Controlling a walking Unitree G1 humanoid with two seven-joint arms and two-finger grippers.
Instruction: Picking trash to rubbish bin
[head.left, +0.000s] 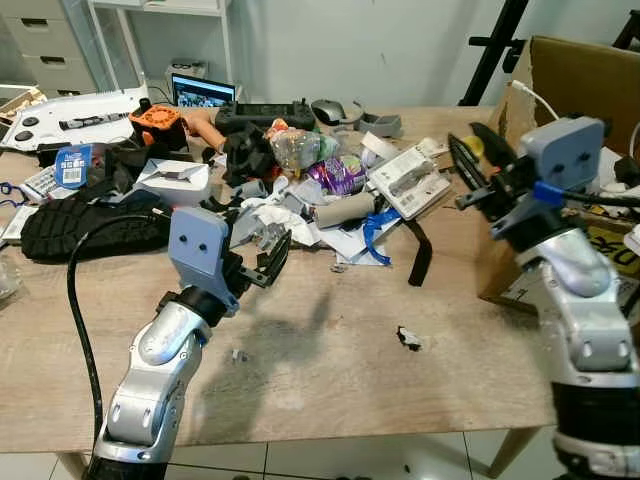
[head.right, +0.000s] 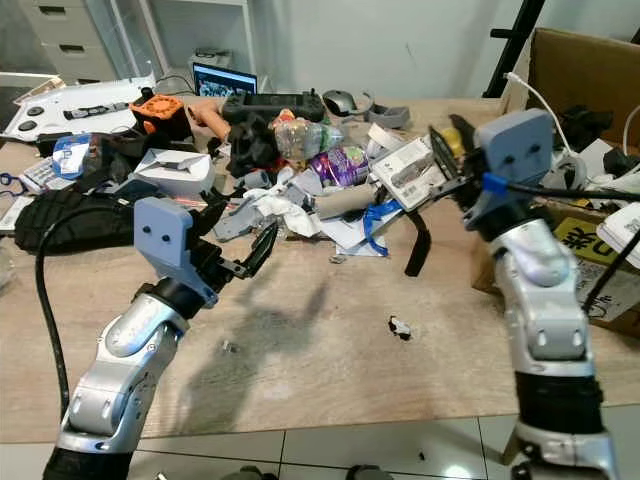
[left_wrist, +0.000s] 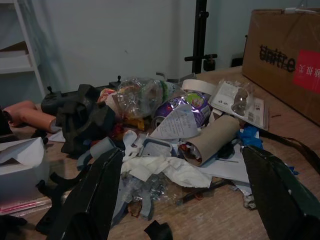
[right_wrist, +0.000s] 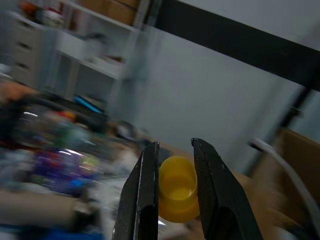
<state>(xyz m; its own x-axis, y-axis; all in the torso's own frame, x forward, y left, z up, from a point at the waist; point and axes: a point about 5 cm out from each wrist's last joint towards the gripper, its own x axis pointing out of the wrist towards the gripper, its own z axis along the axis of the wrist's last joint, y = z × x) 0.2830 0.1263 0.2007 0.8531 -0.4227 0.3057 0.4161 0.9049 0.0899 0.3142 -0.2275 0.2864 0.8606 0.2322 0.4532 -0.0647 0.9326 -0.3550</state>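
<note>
A light, stiff yellow cap (right_wrist: 177, 195) is pinched across its sides by the right tool (right_wrist: 174, 200), while the left tool (left_wrist: 200, 200) is held wide before the trash pile (left_wrist: 170, 145) on the desk (head.left: 330, 360).

the left arm reaches forward from the lower left, forearm angled up and inward, wrist bent so the left gripper (head.left: 262, 258) points ahead, low over the table. its two black fingers (left_wrist: 92, 200) stand wide apart with nothing between them. the right arm rises nearly upright on the right side, wrist cocked toward the robot's left, and the right gripper (head.left: 470, 160) is held high, well above the table surface. its fingers (right_wrist: 142, 192) are drawn close together, clamped on a yellow cup (right_wrist: 177, 195) from both sides. the two grippers are well apart.
</note>
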